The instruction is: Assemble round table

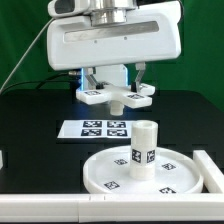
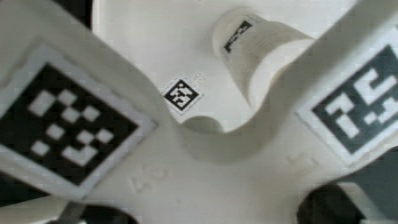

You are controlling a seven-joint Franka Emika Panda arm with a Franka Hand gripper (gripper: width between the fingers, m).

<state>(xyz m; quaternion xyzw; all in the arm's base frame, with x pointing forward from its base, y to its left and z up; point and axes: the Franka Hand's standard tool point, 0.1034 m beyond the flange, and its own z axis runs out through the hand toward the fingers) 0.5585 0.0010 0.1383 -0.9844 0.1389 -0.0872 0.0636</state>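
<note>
The round tabletop disc [image 1: 110, 172] lies flat at the front of the black table, with tags on it. The short white leg [image 1: 143, 148] stands upright in its central hub and carries a tag. My gripper [image 1: 116, 80] is shut on the small white base piece [image 1: 115, 97], which bears black-and-white tags, and holds it in the air above the disc. In the wrist view the base piece [image 2: 214, 160] fills the frame between my gripper [image 2: 217, 208], with large tags on both sides. The leg [image 2: 240, 35] shows beyond it.
The marker board [image 1: 103, 128] lies flat on the table behind the disc. A white bar [image 1: 40, 210] runs along the front edge. A white block [image 1: 210, 165] stands at the disc's side on the exterior view's right.
</note>
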